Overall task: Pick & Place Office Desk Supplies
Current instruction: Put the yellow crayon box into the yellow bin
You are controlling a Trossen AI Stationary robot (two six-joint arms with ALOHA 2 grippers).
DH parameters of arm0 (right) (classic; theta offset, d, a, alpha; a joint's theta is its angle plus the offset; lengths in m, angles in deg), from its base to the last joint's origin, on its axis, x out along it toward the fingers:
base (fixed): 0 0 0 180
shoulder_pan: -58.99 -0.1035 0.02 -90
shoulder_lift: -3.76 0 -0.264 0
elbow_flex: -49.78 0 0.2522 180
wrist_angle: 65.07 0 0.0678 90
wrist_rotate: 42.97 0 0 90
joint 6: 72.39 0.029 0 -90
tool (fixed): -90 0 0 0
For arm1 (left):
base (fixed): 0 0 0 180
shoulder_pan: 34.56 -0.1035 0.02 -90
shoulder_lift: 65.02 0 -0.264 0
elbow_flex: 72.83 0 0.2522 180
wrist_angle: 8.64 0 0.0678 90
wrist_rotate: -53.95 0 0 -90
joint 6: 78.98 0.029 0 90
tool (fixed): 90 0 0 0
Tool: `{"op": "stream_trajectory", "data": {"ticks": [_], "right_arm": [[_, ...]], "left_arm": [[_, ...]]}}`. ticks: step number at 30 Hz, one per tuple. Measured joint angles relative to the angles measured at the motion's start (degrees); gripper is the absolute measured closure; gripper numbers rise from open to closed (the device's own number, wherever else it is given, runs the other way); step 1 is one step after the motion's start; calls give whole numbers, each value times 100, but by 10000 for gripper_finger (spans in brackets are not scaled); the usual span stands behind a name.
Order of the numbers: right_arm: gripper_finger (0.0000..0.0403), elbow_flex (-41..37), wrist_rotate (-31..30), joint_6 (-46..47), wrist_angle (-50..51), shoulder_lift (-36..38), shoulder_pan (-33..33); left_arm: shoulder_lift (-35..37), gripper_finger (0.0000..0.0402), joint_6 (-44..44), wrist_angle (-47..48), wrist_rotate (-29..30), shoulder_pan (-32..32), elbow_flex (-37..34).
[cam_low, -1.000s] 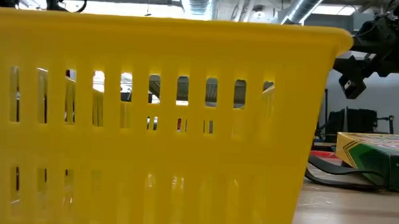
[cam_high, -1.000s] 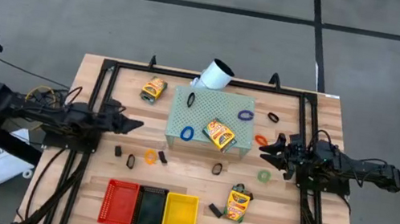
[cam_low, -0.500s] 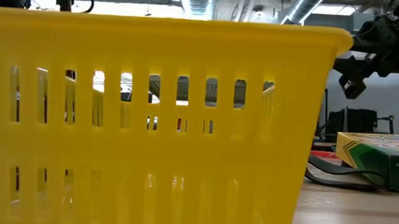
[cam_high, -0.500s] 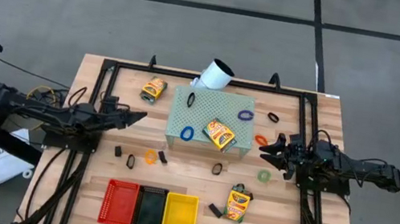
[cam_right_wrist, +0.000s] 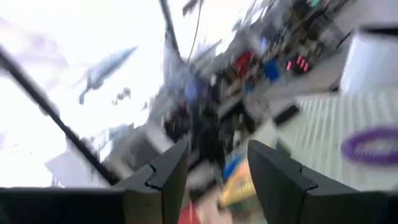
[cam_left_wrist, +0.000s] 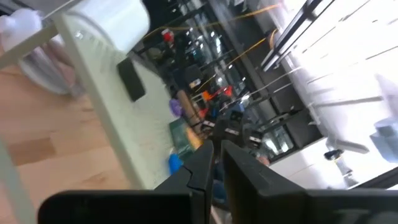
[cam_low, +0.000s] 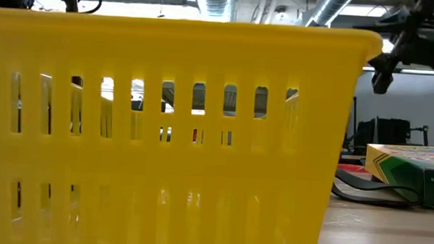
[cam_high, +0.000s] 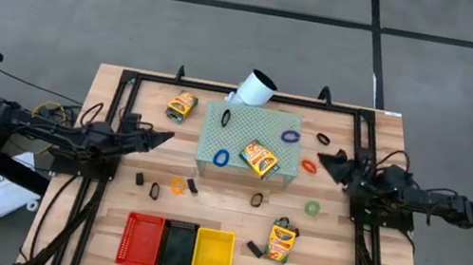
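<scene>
Three yellow-orange crayon boxes lie flat: one [cam_high: 182,104] at the far left, one [cam_high: 259,158] on the pale green block, one [cam_high: 281,240] near the front. Loops in blue [cam_high: 222,158], purple [cam_high: 290,136], orange [cam_high: 309,166] and green [cam_high: 312,208] and small black clips [cam_high: 153,193] are scattered about. My left gripper [cam_high: 163,139] hovers shut left of the block. My right gripper [cam_high: 326,160] hovers open just right of the orange loop and holds nothing.
The pale green perforated block [cam_high: 248,144] sits mid-table with a white tube [cam_high: 254,88] at its far edge. Red, black and yellow bins [cam_high: 213,256] stand at the near edge; the yellow one [cam_low: 166,135] fills the low view. A black frame borders the table.
My right gripper has risen and swung toward the far edge, its fingers tipping upward. My left gripper has shifted slightly toward the far edge and then stayed still. No object has moved.
</scene>
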Motion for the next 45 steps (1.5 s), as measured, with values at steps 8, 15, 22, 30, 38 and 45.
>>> {"op": "stream_trajectory", "data": {"ticks": [8,15,22,30,38,45], "right_arm": [[239,0,-183,411,-904,0,121],[239,0,-242,912,-830,0,124],[239,18,264,1422,-812,-10,-49],[239,298,-80,572,-766,-12,-483],[236,1185,-47,-1528,-902,-797,-856],[222,2692,-57,-1823,1109,-2456,-1197]], "left_arm": [[-2,376,-189,-132,-170,0,0],[-28,376,-173,-327,-528,0,0],[-31,348,-144,-623,-462,0,0],[-36,271,1439,-2075,-149,-2,280],[-695,202,3233,-2093,-577,-2,1717],[-1494,189,4457,-1122,-410,-2,2990]]}}
